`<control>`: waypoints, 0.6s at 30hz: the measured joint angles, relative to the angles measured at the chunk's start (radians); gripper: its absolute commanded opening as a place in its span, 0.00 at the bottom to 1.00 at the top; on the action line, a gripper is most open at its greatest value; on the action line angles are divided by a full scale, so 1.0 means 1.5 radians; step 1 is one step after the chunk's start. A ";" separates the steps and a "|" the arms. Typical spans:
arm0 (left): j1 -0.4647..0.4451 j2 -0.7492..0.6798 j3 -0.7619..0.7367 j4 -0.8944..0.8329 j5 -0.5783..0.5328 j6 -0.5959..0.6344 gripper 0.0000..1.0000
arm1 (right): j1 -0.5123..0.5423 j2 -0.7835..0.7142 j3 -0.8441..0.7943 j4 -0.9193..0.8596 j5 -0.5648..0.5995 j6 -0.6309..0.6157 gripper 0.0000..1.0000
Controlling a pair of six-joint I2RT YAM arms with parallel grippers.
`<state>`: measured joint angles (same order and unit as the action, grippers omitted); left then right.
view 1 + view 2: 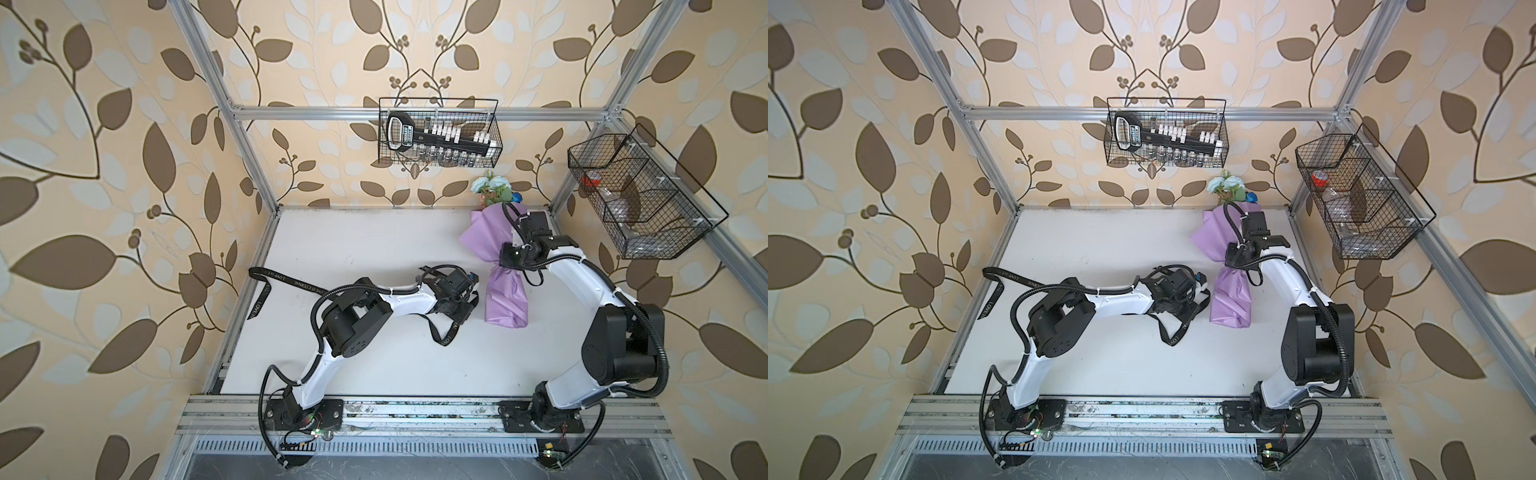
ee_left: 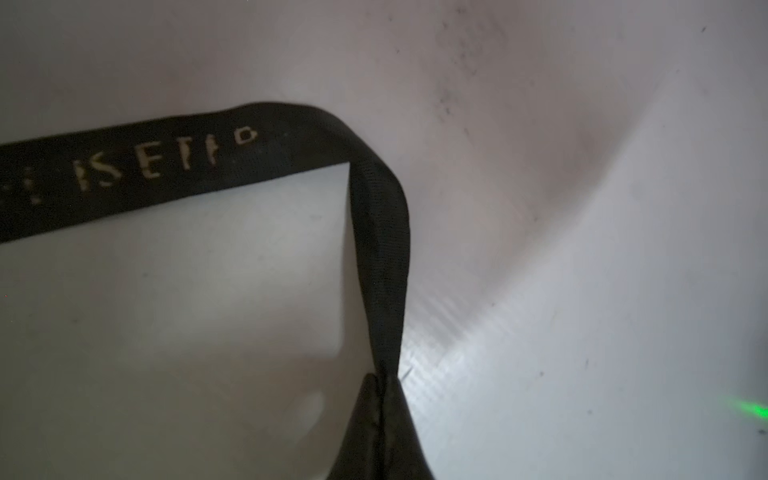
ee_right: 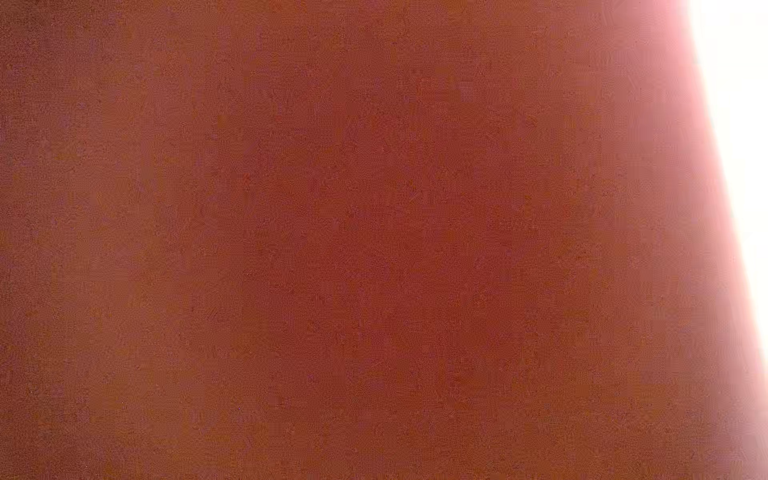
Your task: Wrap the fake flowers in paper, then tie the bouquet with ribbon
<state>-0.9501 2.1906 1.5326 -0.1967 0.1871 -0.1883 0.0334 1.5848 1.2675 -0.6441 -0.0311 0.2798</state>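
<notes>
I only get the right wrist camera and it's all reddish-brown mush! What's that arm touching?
Observer: In both top views the right gripper sits at the pinched waist of the lilac-paper-wrapped bouquet of fake flowers.
Operator: Where's the ribbon?
Observer: The long black ribbon with pale lettering trails across the white table, left of the bouquet.
Operator: Is anybody holding it?
Observer: Yes, the left wrist view shows the left gripper shut on it.

Your top views both look steeply down from the front, sharing the whole table (image 1: pixel 374 241) and bouquet (image 1: pixel 505 297). Your left wrist camera sits close over the ribbon (image 2: pixel 166 166); the right one is so near that all is reddish blur.
</notes>
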 measured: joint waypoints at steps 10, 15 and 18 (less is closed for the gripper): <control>-0.057 0.040 0.074 0.037 0.038 0.023 0.56 | -0.004 -0.013 0.000 -0.002 -0.018 0.002 0.00; -0.058 0.034 0.070 0.049 0.041 0.022 0.75 | -0.011 -0.015 0.000 -0.005 -0.015 0.000 0.00; -0.058 -0.001 0.035 0.047 0.027 0.027 0.87 | -0.011 -0.019 -0.004 -0.003 -0.017 0.001 0.00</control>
<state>-1.0374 2.1895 1.5856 -0.1268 0.2279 -0.1471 0.0166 1.5558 1.2621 -0.6487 -0.0563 0.2817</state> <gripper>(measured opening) 0.808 0.070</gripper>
